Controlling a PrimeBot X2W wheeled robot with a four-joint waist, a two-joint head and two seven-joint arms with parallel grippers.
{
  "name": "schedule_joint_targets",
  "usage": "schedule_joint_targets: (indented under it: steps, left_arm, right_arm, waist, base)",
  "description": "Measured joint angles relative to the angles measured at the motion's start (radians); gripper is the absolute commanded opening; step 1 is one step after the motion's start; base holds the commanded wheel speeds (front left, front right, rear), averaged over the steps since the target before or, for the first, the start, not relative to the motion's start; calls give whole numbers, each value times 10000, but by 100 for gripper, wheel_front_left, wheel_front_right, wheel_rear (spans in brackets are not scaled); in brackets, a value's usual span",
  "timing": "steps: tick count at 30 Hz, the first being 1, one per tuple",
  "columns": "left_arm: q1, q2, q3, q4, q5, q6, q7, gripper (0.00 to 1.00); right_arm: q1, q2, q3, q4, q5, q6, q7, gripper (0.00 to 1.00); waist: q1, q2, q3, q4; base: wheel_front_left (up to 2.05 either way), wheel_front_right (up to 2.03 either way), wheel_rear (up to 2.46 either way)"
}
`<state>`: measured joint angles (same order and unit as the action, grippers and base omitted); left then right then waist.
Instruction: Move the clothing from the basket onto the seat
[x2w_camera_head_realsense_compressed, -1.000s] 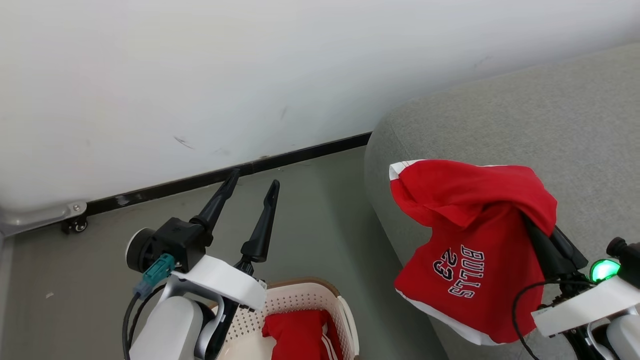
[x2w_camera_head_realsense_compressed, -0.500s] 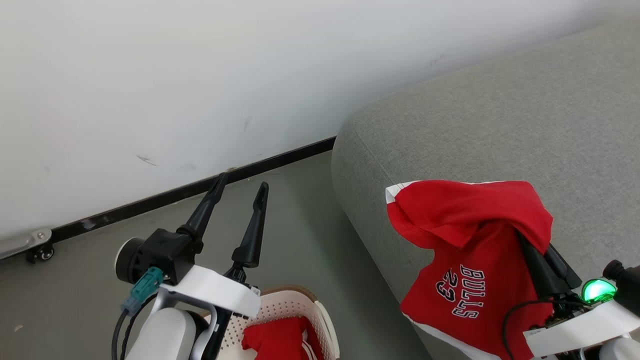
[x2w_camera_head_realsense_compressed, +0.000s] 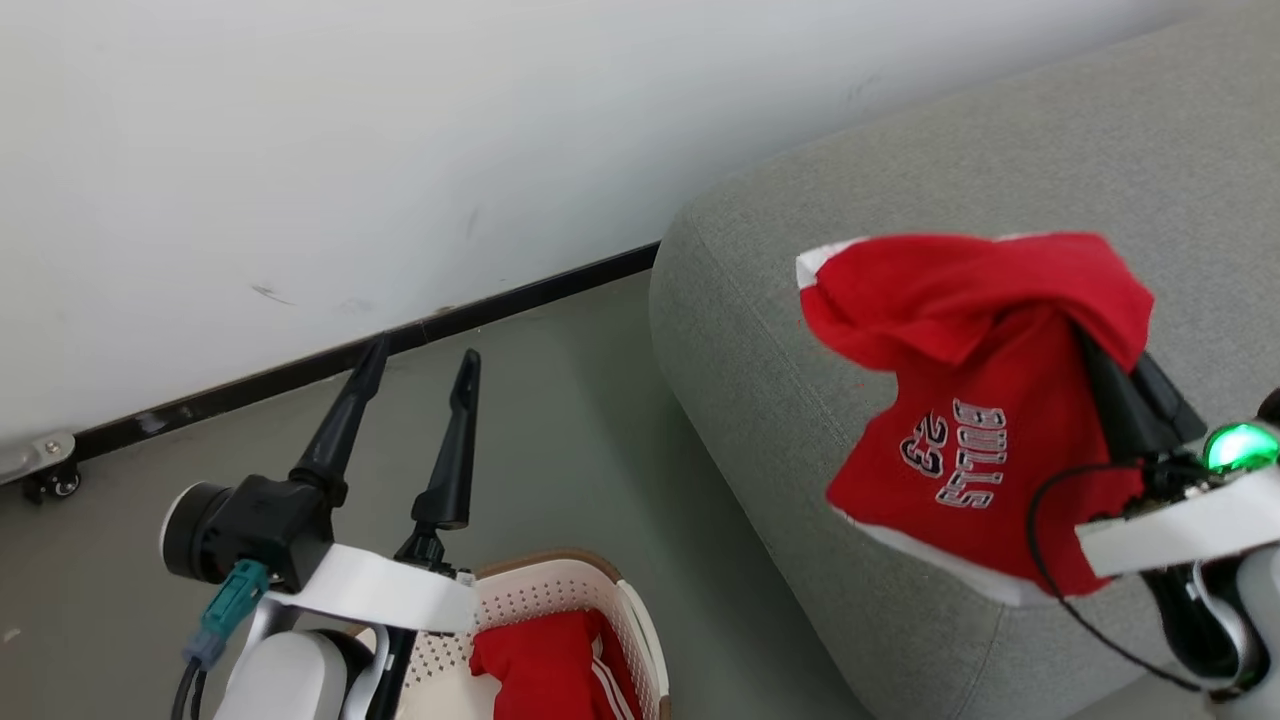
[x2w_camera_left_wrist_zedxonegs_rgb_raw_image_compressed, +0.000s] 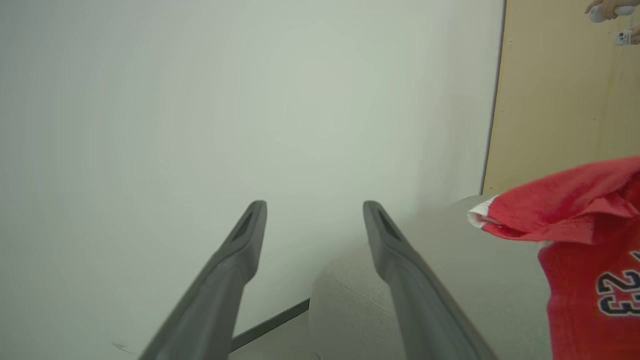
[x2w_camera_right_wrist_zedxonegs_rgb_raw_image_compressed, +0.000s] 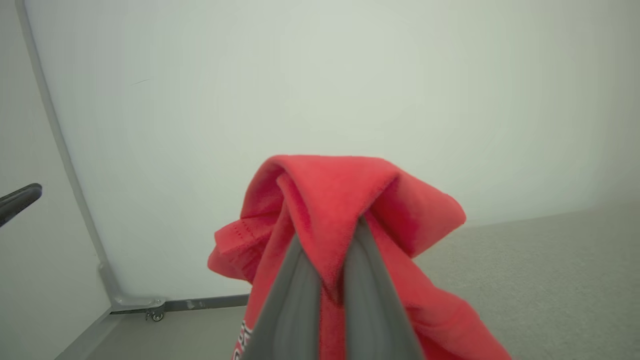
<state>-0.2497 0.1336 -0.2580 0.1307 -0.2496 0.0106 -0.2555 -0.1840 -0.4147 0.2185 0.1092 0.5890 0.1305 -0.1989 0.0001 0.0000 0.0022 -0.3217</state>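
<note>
right gripper (x2w_camera_head_realsense_compressed: 1105, 365) is clamped on the clothing (x2w_camera_head_realsense_compressed: 960, 400) at frame right, over the seat (x2w_camera_head_realsense_compressed: 760, 400) edge: early release may let it slide off. left gripper (x2w_camera_head_realsense_compressed: 423, 352) stands apart.

The tips of your right gripper (x2w_camera_right_wrist_zedxonegs_rgb_raw_image_compressed: 327, 250) are buried in the red garment (x2w_camera_head_realsense_compressed: 960, 400); at six o'clock the basket (x2w_camera_head_realsense_compressed: 545, 598) runs off the head view.

Soft, even light fills every view, leaving the wall (x2w_camera_head_realsense_compressed: 400, 150) bright without glare and only a faint shadow on the floor (x2w_camera_head_realsense_compressed: 600, 450) beside the sofa (x2w_camera_head_realsense_compressed: 760, 400). Above the sofa, the garment (x2w_camera_head_realsense_compressed: 960, 380) shows motion-smeared lettering in the head view; in both wrist views the fingers (x2w_camera_left_wrist_zedxonegs_rgb_raw_image_compressed: 420, 300) blur out of focus near the bottom edge.
</note>
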Motion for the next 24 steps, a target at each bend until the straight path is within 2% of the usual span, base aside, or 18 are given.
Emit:
schedule_joint_targets:
  steps: [11,24]
  left_arm:
    - [442,456,554,-1074,374,391,0,100]
    - [653,901,775,-2238,665,570,0,100]
  right_arm:
    - [-2761,-297,-658,817,0,0,773,0]
    - [-5400,-719,-2186,3241,10,0,1774,0]
  waist:
    - [0,0,642,207]
    - [0,0,1805,557]
  base:
    - [0,0,0]
    - [0,0,0]
